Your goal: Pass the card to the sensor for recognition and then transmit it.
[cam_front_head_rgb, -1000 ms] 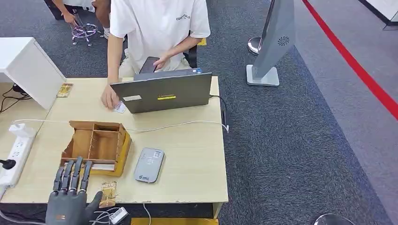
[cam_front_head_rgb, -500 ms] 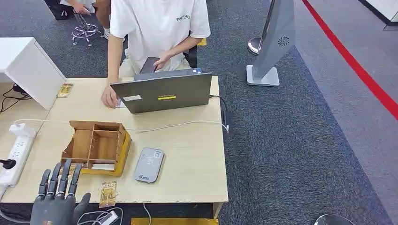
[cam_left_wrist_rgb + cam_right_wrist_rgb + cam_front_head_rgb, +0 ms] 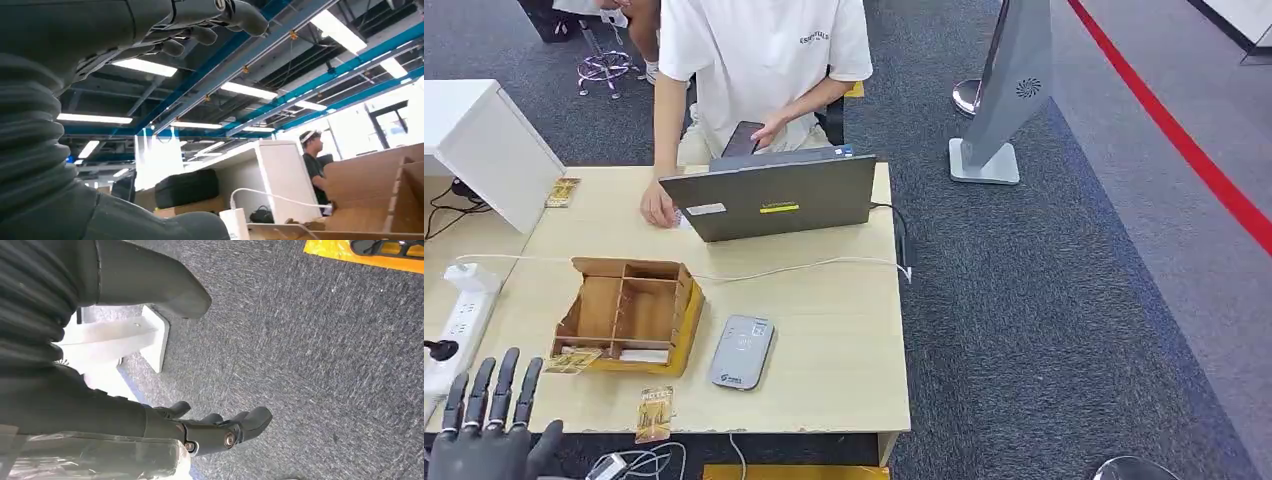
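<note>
A yellow-patterned card (image 3: pixel 655 413) lies flat at the table's front edge, just in front of the grey card sensor (image 3: pixel 742 352). A second card (image 3: pixel 572 360) leans at the front corner of the brown cardboard box (image 3: pixel 629 310). My left hand (image 3: pixel 486 425) hovers at the table's near left corner, well to the left of the card, fingers straight and spread, holding nothing. In the left wrist view the left hand (image 3: pixel 75 75) is likewise empty. My right hand (image 3: pixel 100 410) hangs over grey carpet with its fingers (image 3: pixel 225 432) loosely bent and apart from the thumb, empty.
A person in a white shirt sits behind an open laptop (image 3: pixel 774 195) at the table's far side. A white power strip (image 3: pixel 459 320) and cables lie at the left, a white cabinet (image 3: pixel 484 140) behind them. Another card (image 3: pixel 562 192) lies far left. A grey stand (image 3: pixel 1009 90) occupies the carpet.
My left hand has drawn back to the left and toward me, away from the card at the front edge. The card by the box has come into view.
</note>
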Motion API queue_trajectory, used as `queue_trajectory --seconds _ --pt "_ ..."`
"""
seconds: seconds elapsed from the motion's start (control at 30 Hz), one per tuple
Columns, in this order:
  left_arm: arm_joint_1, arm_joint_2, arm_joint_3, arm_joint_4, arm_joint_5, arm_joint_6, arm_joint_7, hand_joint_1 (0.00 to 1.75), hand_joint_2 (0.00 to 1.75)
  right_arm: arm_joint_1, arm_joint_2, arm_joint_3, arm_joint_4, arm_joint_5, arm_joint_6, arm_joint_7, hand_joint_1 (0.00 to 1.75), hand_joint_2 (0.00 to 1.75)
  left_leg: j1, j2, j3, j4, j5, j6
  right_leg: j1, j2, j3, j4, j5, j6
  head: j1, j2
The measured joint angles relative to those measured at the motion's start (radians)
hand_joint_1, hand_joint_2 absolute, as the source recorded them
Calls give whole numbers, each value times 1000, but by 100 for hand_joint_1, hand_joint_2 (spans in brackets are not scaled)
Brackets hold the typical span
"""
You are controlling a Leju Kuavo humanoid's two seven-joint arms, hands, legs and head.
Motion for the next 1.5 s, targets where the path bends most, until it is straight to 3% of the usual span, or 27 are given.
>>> queue_trajectory --seconds 0.87,0.9,1.0,1.2,1.5 --pt "-2 -22 30 16 0 0 0 0 175 0 0 0 0 0 0 0 0 175 0 0 0 0 0 0 0 0 0 0 0 0 0 0" --pt "-6 -21 31 19 -15 0 20 0 175 0 0 2 0 10 2 -2 0 175 0 0 0 0 0 0 0 0 0 0 0 0 0 0" --pt "-84 17 61 136 -38 2 98 0 175 -1 0 19 0 36 8 -11 0 175 1 -3 0 0 1 0 0 -4 0 0 0 0 0 0" --pt "-171 77 95 280 -34 3 104 0 175 -5 -1 31 0 42 11 -14 0 175 1 -3 0 0 2 -2 1 -3 0 1 1 -1 -1 0" --pt "-205 96 104 349 -36 3 96 0 175 -5 -1 34 0 42 13 -14 0 175 1 -2 -1 0 1 -1 0 -3 0 0 0 0 -1 0"
